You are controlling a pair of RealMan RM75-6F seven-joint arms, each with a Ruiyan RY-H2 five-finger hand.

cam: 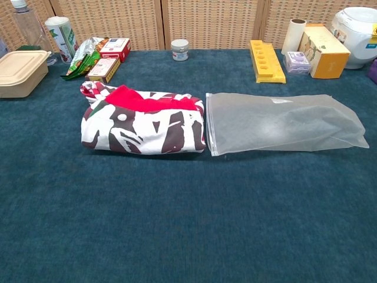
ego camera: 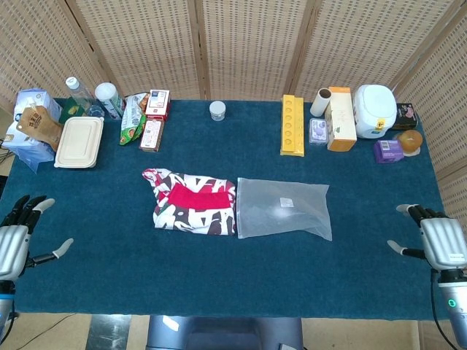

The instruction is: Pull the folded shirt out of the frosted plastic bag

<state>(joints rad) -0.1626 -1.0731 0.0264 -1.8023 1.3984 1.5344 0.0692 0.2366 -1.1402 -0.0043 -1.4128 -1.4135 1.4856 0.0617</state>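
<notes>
At the lower corners of the head view, the left hand (ego camera: 14, 237) and right hand (ego camera: 441, 242) hang empty, fingers apart, well clear of the work. Mid-frame, the folded shirt (ego camera: 191, 202) lies wholly outside the frosted plastic bag (ego camera: 283, 209), its edge just beside the bag's mouth. The shirt looks soft and floppy, best gripped at a thick fold; the bag light and slippery. Boxes and bottles line the table's (ego camera: 241, 281) far edge.

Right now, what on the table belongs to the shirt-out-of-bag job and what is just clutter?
Job:
folded shirt, lying clear of the bag
frosted plastic bag, flat beside it
left robot hand, open
right robot hand, open

Clutter:
beige lunch box
yellow tray
white jar
paper roll
white appliance
</notes>
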